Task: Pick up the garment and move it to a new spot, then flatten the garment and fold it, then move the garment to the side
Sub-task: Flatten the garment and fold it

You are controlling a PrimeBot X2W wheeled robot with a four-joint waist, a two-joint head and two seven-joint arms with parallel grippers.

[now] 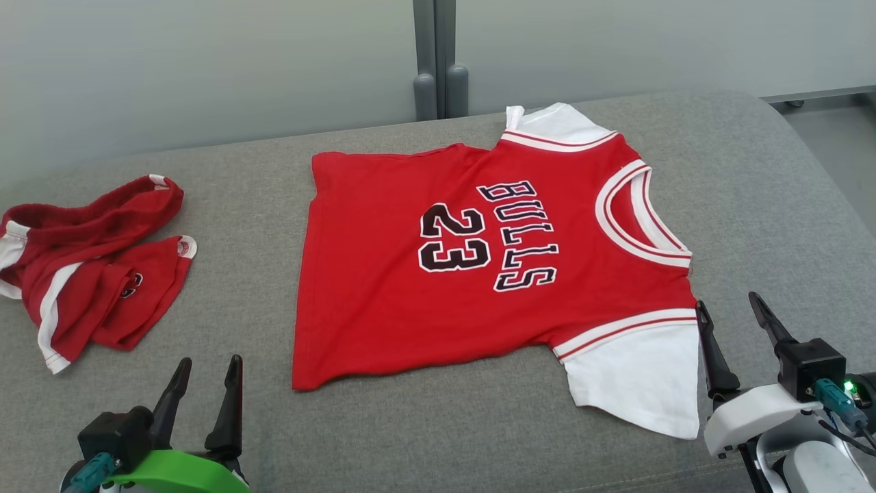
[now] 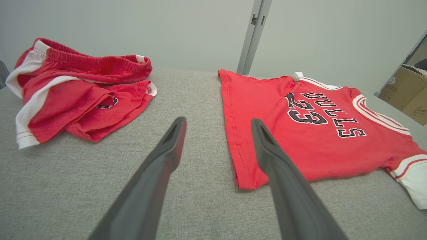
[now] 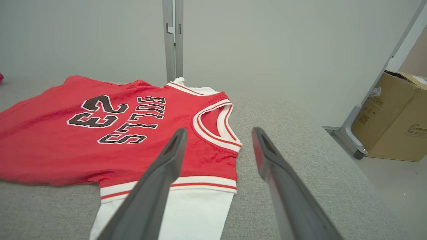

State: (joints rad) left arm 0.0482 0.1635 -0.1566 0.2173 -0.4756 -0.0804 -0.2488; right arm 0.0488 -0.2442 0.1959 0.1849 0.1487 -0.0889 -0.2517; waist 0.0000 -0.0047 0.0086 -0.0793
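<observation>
A red jersey garment (image 1: 438, 274) with white sleeves and "BULLS 23" lies spread flat on the grey padded table (image 1: 274, 438), its collar toward the right. It also appears as the garment (image 2: 300, 133) in the left wrist view and the garment (image 3: 100, 133) in the right wrist view. My left gripper (image 1: 209, 366) stands open near the front edge, left of the garment's bottom hem corner, holding nothing. Open and empty as well, my right gripper (image 1: 729, 305) hovers just right of the near white sleeve (image 1: 636, 383).
A crumpled pair of red shorts (image 1: 89, 274) with white stripes lies at the table's left; the same shorts (image 2: 76, 93) are seen from the left wrist. A grey post (image 1: 438, 61) stands behind the table. A cardboard box (image 3: 393, 116) sits on the floor to the right.
</observation>
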